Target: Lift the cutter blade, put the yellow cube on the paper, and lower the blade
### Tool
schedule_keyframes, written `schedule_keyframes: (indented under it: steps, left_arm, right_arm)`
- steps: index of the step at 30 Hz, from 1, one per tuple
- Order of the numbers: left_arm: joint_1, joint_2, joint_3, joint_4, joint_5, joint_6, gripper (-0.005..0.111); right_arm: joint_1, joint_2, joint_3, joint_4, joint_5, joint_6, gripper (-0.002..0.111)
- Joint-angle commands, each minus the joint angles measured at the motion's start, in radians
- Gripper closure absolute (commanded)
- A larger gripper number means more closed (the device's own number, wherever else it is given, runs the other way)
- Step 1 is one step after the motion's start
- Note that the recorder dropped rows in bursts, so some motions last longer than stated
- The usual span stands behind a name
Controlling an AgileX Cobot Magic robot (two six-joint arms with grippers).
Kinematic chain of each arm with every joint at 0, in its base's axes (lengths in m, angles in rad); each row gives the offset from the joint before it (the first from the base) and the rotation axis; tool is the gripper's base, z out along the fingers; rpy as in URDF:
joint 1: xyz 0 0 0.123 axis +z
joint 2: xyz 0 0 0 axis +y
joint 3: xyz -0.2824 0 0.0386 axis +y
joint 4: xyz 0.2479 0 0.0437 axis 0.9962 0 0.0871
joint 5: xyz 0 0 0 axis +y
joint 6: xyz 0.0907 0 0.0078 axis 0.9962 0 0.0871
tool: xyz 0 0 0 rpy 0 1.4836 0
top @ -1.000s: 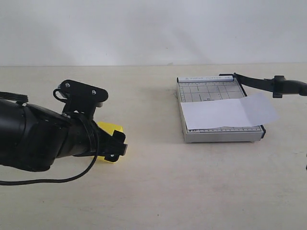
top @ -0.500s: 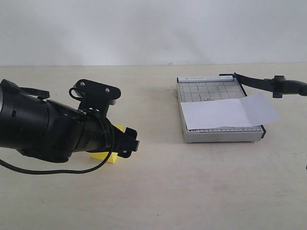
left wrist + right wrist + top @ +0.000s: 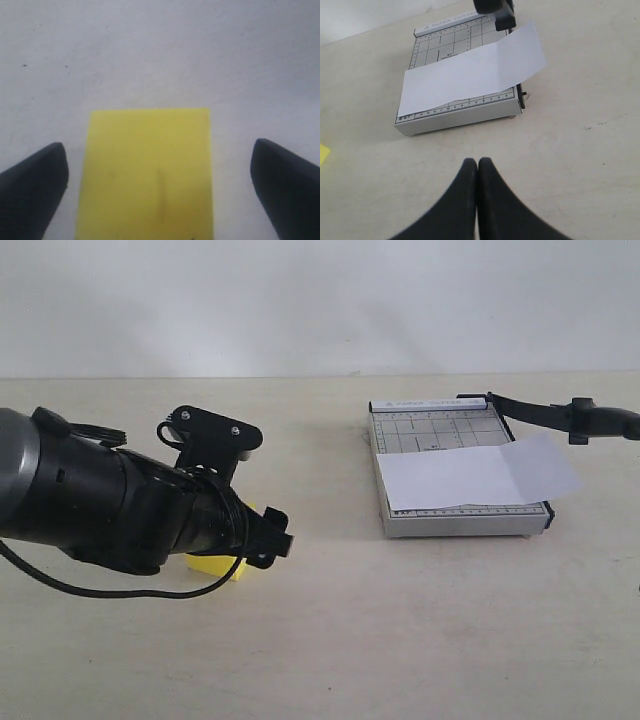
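Note:
The yellow cube [image 3: 214, 567] [image 3: 147, 175] rests on the table at the left, mostly hidden behind my left arm in the exterior view. My left gripper [image 3: 258, 540] [image 3: 159, 146] is open and low over it, one finger on each side with a gap to the cube. On the right, the white paper [image 3: 480, 475] [image 3: 470, 75] lies across the grey cutter board [image 3: 435, 430] [image 3: 445, 45] and overhangs its right side. The cutter blade [image 3: 535, 411] [image 3: 495, 11] stands raised off the board, handle out to the right. My right gripper [image 3: 478, 162] is shut and empty, above bare table short of the board.
Pale tabletop runs between the cube and the board and along the front. A white wall closes the back. A black cable [image 3: 120, 590] loops down from my left arm onto the table. One corner of the cube [image 3: 322, 152] shows in the right wrist view.
My left arm has moved right and forward, bringing its open fingers down around the cube. The blade, paper and right gripper have not moved.

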Motion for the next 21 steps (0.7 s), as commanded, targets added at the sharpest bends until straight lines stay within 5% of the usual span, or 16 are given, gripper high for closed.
schedule_keyframes:
  steps: [1, 9, 21]
  left_arm:
    - [-0.002, 0.003, -0.007, -0.002, -0.018, 0.043, 0.037]
    - [-0.002, -0.001, -0.007, -0.002, -0.018, 0.052, 0.103]
    - [-0.002, -0.134, -0.048, -0.002, 0.053, 0.171, 0.102]
  right_arm:
    - [0.005, -0.002, 0.003, -0.002, -0.009, -0.003, 0.108]
    - [0.005, -0.002, 0.003, -0.002, -0.012, -0.003, 0.108]
    - [0.005, -0.002, 0.003, -0.002, -0.038, -0.003, 0.108]
